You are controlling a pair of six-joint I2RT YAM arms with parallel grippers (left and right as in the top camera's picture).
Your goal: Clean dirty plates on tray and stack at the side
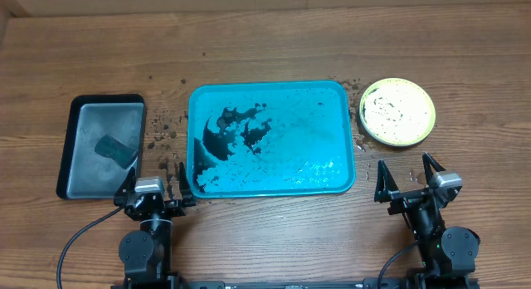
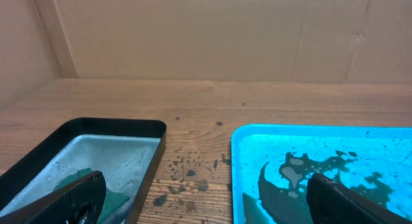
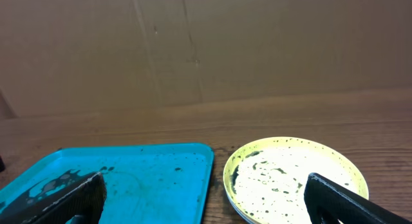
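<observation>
**Plates.** One plate (image 1: 397,112) with a lime-green rim lies on the desk (image 1: 265,40) just beside the tray's right far corner, clear of its rim. Its white centre is speckled with dark dirt. The right wrist view hints at a second rim under it, but whether other plates lie beneath cannot be told. No plate is on the tray.

**Tray.** The teal tray (image 1: 307,131) sits mid-desk, long side toward the robot. A dark smear (image 1: 228,139) covers its left half and fine specks scatter to the right. It appears to serve as the washing area, which would account for the mess gathering there.

**Surroundings.** A smaller grey tray (image 1: 91,168) with a black rim lies to the left, well apart from the plate. It holds a green sponge (image 1: 114,149), kept off the bare wood, presumably to contain the grime. Dark crumbs (image 1: 162,131) dot the desk between the two trays.

**Grippers.** The left gripper (image 1: 156,183) hangs at the near edge between the grey tray and the teal one, jaws spread wide and empty. The right gripper (image 1: 404,166) sits near the tray's right near corner, in front of the plate, also spread wide with nothing in it.

**Assessment.** The plate's position beside the tray fits the stacking spot, but its specks suggest the cleaning is incomplete.
</observation>
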